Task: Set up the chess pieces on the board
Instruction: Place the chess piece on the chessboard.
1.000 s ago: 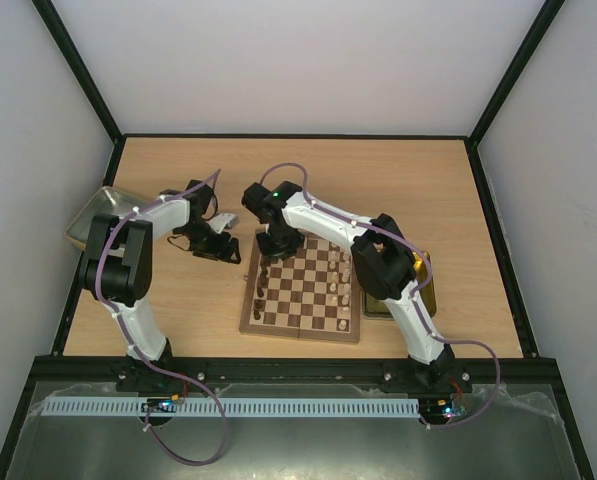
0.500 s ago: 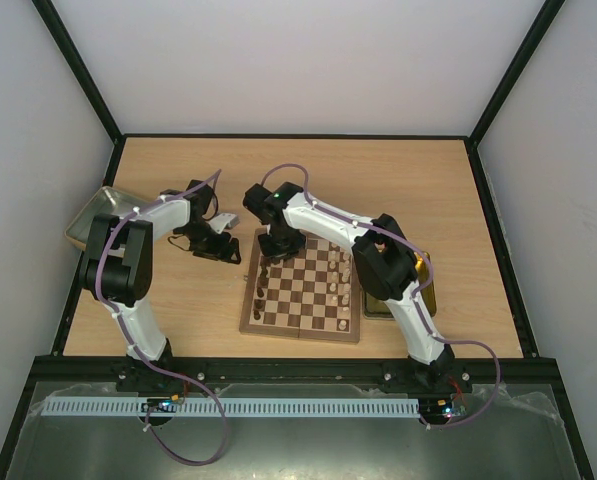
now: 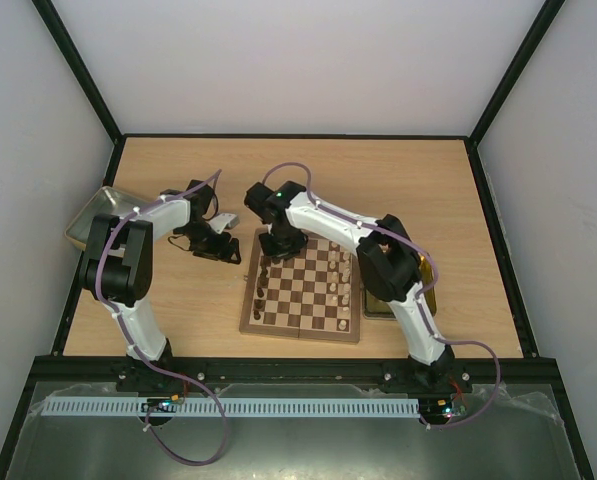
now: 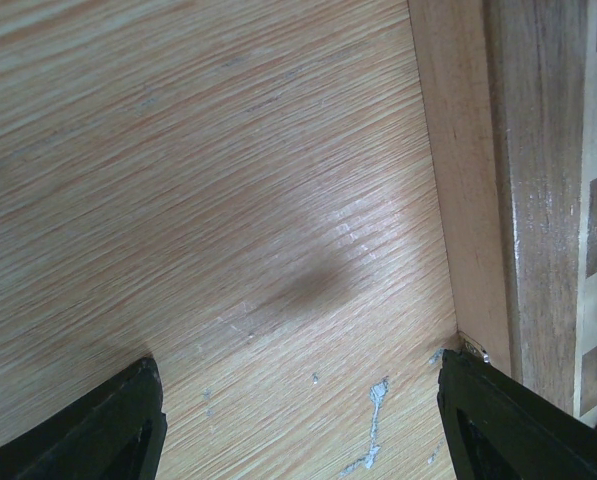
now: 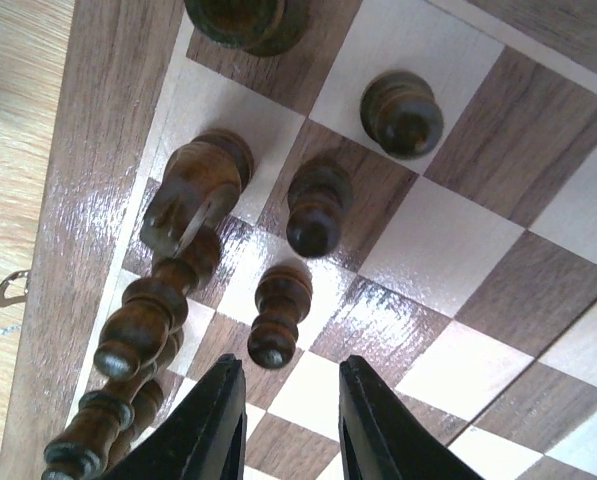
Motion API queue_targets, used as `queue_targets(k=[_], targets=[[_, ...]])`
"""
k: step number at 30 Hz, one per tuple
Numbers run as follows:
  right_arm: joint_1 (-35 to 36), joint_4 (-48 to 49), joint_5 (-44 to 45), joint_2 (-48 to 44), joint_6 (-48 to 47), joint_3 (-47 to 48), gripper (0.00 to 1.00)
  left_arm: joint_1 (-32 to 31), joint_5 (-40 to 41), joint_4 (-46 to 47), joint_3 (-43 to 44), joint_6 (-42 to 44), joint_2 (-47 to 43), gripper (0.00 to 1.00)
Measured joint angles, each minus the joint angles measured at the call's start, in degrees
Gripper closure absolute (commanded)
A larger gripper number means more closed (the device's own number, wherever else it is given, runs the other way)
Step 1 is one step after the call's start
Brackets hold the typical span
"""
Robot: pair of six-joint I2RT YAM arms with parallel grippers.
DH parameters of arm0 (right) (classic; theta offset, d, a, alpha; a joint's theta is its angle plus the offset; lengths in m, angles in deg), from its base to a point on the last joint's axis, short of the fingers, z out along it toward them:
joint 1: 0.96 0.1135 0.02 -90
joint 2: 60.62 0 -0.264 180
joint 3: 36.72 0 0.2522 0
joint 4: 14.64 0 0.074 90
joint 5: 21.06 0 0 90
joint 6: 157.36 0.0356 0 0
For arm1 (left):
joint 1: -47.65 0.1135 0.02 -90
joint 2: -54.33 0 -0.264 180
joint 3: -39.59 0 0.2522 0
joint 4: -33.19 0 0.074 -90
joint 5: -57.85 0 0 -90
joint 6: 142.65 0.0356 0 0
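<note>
Showing dark-brown and light-tan checks within a plain brown border on the chessboard [image 3: 298,332]; gleaming dark brown on the pawns [image 5: 313,205] mid-frame; glowing pale cream on pieces [image 3: 343,287] right of centre; running orange-tan grain across the table [image 4: 198,180].

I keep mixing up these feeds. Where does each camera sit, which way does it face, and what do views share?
Top external: above and behind the arms' bases, looking down on the table; left arm, right arm and board show.
Left wrist: on the left arm, facing down at bare table beside the board's border; its fingers at the bottom corners.
Right wrist: on the right arm, facing down at dark pieces on the board; its fingers at the bottom.
Shared: the board, in all three.
</note>
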Motion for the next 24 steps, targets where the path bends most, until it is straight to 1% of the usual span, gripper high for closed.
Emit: queue_targets(k=[8,14,18,24], targets=[[0.0,-0.15,0.46,-3.69,-0.04,-1.38,0.75,0.0,0.04,0.02,0.0,0.0,0.0,0.24],[-0.63,-0.26,2.29,-10.21,0.02,-4.9,0.74,-0.22,0.37,0.0,0.02,-0.02,0.0,0.24],[-2.91,0.04,2.84,-17.79,0.57,-11.65,0.74,-0.35,0.52,-0.02,0.07,-0.04,0.0,0.24],[-11.82,2.32,4.35,-29.55,3.56,-26.4,0.74,-0.74,1.11,-0.07,0.13,-0.11,0.0,0.24]])
